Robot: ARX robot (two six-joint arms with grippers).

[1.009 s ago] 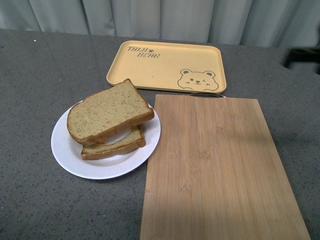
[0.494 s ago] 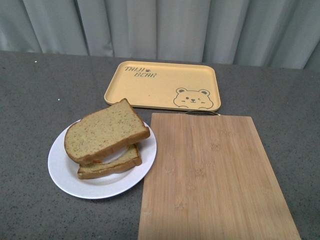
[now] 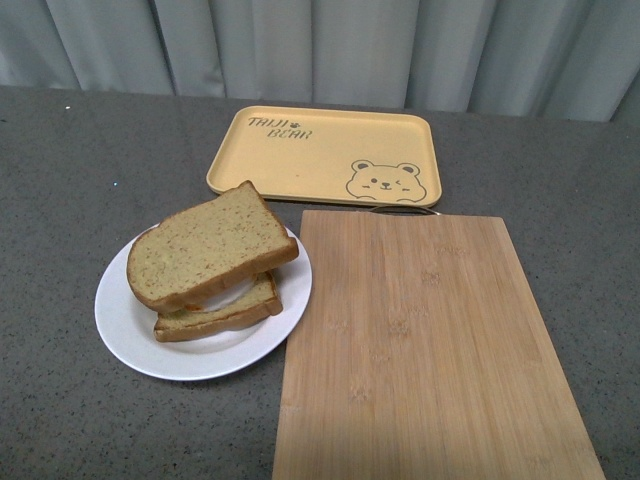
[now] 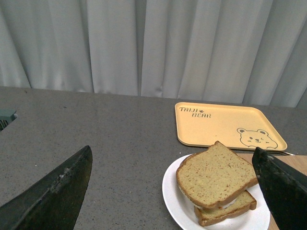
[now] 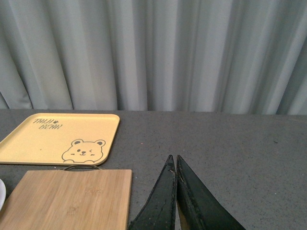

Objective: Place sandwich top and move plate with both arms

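Left pincer (image 4: 172, 151) gapes empty; right pincer (image 5: 174, 158) closed.

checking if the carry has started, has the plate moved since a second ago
No. The whole front view shifted, but the plate sits the same against the cutting board, beside its left edge, and the yellow tray.

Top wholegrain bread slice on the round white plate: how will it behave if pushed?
Top wholegrain bread slice lies tilted and offset on the lower slice, so it probably slides easily. Looks soft and light; likely dents under a pinch.
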